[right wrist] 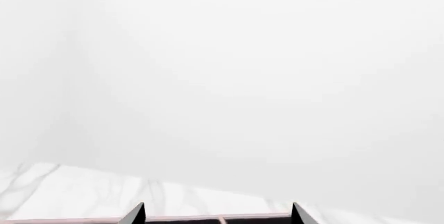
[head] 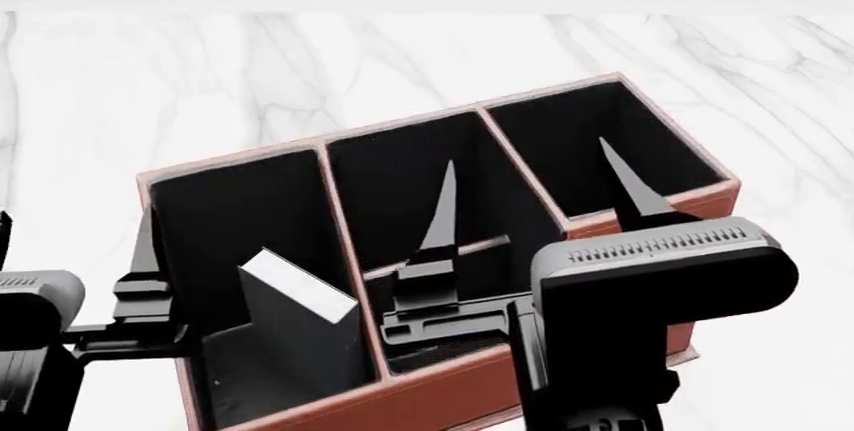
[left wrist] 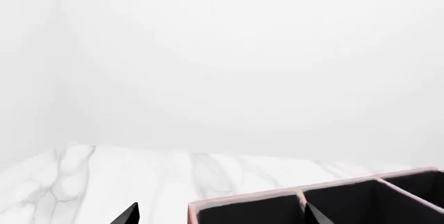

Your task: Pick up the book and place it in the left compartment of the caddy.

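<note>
Book (head: 287, 326) sitting tilted inside left compartment (head: 234, 216) of caddy (head: 441, 391), white page edge facing up, leaning toward the divider. Not being gripped. Left gripper (head: 287, 241) hovering spread wide at the caddy's left edge, holding nothing. Right gripper (head: 534, 206) likewise released, fingers parted over the middle slots. Caddy resting on marble table (head: 160, 81).

We saw a white marble table (head: 200, 71) with grey veining. Directly on it sat the reddish-brown caddy (head: 454, 396), angled, its right end farther away. Bare marble stretched on its far side.
</note>
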Robot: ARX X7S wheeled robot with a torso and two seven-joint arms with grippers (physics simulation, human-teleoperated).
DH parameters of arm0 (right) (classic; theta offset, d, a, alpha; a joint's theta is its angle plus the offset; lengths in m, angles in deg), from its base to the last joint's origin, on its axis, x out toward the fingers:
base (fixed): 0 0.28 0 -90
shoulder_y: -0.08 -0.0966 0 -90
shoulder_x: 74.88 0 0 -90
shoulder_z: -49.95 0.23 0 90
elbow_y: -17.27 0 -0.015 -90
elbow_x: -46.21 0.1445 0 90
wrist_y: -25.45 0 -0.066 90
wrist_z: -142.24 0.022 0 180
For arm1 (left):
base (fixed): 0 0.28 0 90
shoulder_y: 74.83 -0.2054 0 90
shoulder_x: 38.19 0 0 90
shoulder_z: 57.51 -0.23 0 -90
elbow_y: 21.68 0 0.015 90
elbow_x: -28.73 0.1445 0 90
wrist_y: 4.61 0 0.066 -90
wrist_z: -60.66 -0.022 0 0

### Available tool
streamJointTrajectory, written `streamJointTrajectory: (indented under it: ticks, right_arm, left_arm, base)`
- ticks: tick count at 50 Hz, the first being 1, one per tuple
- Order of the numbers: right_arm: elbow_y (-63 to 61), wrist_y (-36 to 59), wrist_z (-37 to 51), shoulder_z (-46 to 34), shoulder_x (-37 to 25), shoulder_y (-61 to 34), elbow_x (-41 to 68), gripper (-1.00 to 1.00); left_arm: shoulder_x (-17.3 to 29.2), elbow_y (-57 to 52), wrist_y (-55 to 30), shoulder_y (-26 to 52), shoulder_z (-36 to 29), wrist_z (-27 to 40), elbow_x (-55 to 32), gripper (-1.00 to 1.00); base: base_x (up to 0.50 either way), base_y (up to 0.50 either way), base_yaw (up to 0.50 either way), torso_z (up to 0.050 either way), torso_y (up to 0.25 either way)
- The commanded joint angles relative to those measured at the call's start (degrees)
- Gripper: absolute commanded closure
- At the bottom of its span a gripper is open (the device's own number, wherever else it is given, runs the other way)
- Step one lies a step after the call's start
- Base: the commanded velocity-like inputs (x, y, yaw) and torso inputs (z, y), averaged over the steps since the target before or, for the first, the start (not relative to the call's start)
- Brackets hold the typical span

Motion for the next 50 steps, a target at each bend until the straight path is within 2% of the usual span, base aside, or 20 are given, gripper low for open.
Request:
streamJointTrajectory:
  ticks: [1, 33, 50]
  right_arm:
    - [-2.4, 6.4, -0.4, 2.3, -0.1, -7.4, 6.8, -1.00]
    - [-4.8, 21.0, 0.4, 6.1, 2.7, -24.7, 16.5, -1.00]
    - [-6.0, 23.9, 1.5, 7.5, 2.9, -28.8, 18.8, -1.00]
  left_arm:
    - [0.5, -5.1, -8.1, 7.2, 1.3, 3.1, -3.7, -1.00]
    - [0.0, -13.0, -21.2, 26.1, 2.3, 8.5, -9.2, -1.00]
    - [-1.1, -15.3, -26.9, 33.6, 4.6, 11.4, -14.5, -1.00]
  base:
    - [0.00, 0.00, 0.00, 0.000, 0.000]
    - [0.00, 0.00, 0.00, 0.000, 0.000]
    - [0.00, 0.00, 0.00, 0.000, 0.000]
